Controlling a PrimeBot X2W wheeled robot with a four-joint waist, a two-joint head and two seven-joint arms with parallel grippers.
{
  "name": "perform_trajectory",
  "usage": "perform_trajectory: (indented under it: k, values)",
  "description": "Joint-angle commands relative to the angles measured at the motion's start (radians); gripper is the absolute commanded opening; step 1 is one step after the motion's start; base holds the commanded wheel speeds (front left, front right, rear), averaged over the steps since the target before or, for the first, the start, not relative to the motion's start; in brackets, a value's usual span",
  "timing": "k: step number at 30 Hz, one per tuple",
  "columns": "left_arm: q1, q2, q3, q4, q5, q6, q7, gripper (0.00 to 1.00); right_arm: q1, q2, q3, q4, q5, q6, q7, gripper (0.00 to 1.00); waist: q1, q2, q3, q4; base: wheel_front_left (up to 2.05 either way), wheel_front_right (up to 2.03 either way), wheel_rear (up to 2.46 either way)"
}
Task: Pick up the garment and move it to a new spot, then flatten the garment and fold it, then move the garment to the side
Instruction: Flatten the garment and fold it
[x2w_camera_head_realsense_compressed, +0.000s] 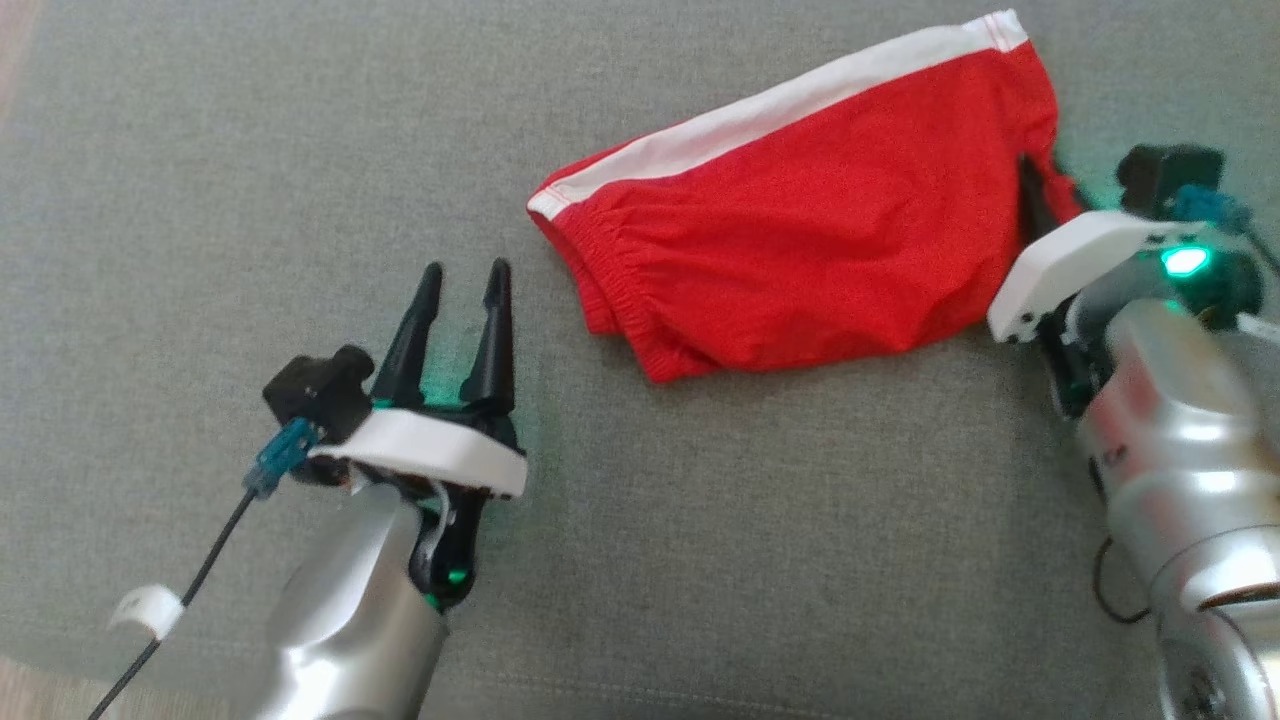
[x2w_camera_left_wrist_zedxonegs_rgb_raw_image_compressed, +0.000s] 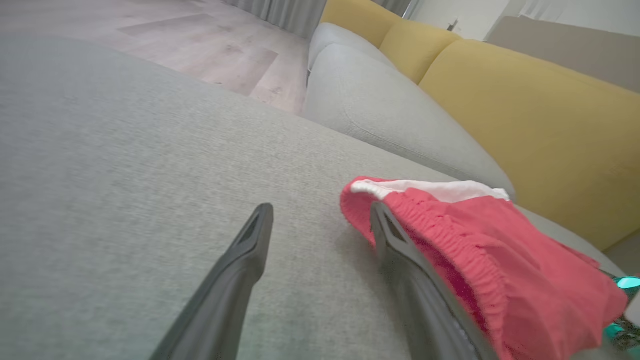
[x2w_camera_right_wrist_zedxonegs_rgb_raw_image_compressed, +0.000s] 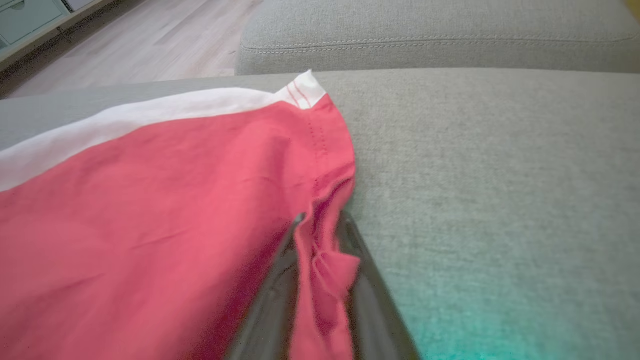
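Silver arms (x2w_camera_head_realsense_compressed: 340, 610), blk jaws, green LEDs (x2w_camera_head_realsense_compressed: 1185, 262)

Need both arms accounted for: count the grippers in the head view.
2: left gripper at lower left, apart from the red shorts; right gripper at the shorts' right edge.

This is a home living room. There is a grey sofa (x2w_camera_left_wrist_zedxonegs_rgb_raw_image_compressed: 400, 115) with yellow back cushions (x2w_camera_left_wrist_zedxonegs_rgb_raw_image_compressed: 550, 125), a wooden floor (x2w_camera_left_wrist_zedxonegs_rgb_raw_image_compressed: 200, 45) and curtains (x2w_camera_left_wrist_zedxonegs_rgb_raw_image_compressed: 290, 12).

The garment (x2w_camera_head_realsense_compressed: 800, 230) — thin, smooth matt cloth; the cushion (x2w_camera_head_realsense_compressed: 250, 200) — coarse matt weave.
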Motion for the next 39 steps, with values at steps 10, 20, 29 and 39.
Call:
perform_trajectory:
  k: [10,20,29,39]
  values:
    - [0.181,0.008,0.242,-0.064,0.225,0.011,-0.005,1.0,0.178,0.023,-0.011,-0.037,0.153,-0.001,-0.08,0.0,0.0,0.0,-0.158,-0.045,0.0,0.0,0.0]
    - [0.367,0.008,0.327,-0.124,0.301,0.05,-0.005,1.0,0.339,-0.006,0.034,-0.202,0.206,-0.001,-0.087,0.0,0.0,0.0,-0.263,-0.072,0.0,0.0,0.0]
    - [0.385,0.007,0.259,-0.106,0.277,0.046,-0.005,1.0,0.268,0.051,0.156,-0.359,0.171,-0.001,-0.087,0.0,0.0,0.0,-0.262,-0.005,0.0,0.0,0.0]
    - [0.371,0.007,0.171,-0.078,0.252,0.051,-0.005,1.0,0.252,0.107,0.48,-0.394,0.378,-0.001,-0.06,0.44,0.0,0.0,-0.261,0.143,0.0,0.0,0.0]
